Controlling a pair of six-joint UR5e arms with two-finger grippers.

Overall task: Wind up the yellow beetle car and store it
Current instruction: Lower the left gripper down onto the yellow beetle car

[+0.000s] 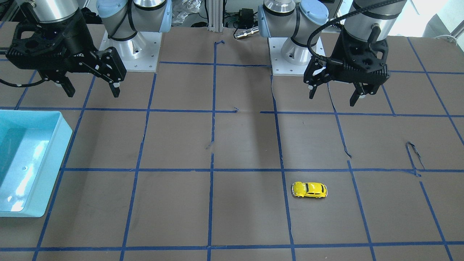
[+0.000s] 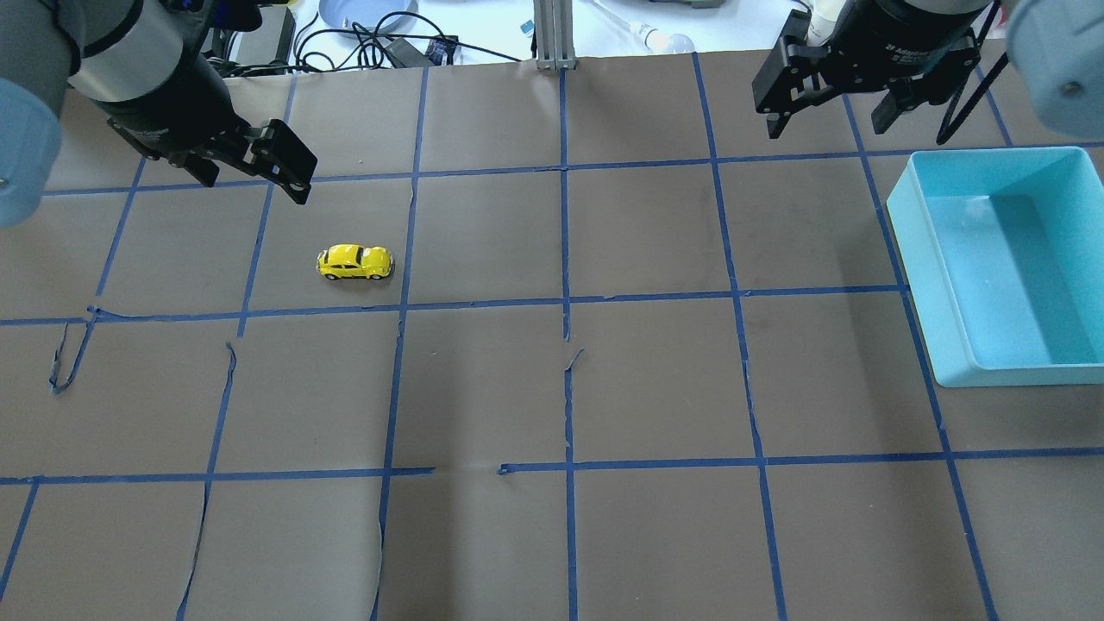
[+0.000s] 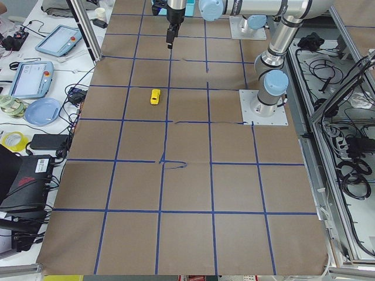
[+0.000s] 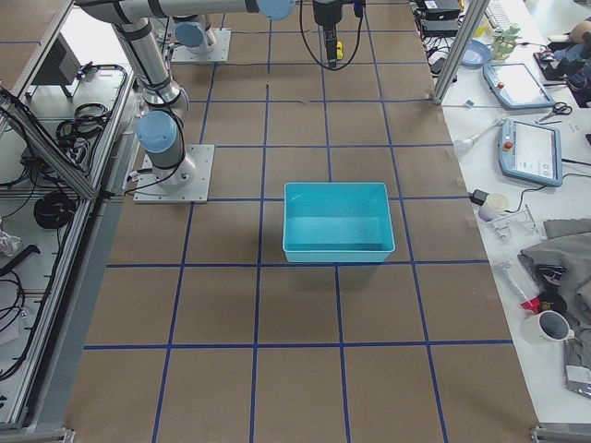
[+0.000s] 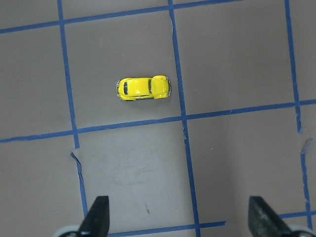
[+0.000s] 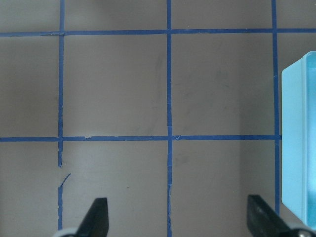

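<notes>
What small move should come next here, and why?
Probably the left hand should travel across to above the yellow beetle car and start lowering. That hand is open and raised, the car sits untouched on the table on its wheels, and the blue bin holds nothing yet.

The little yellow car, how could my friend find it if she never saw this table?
Look at the big brown table crossed by blue tape lines, on the side away from the turquoise bin. In one square there, close to the open left gripper, the yellow beetle car sits on its wheels. It is the only small bright-yellow thing on the table.
</notes>
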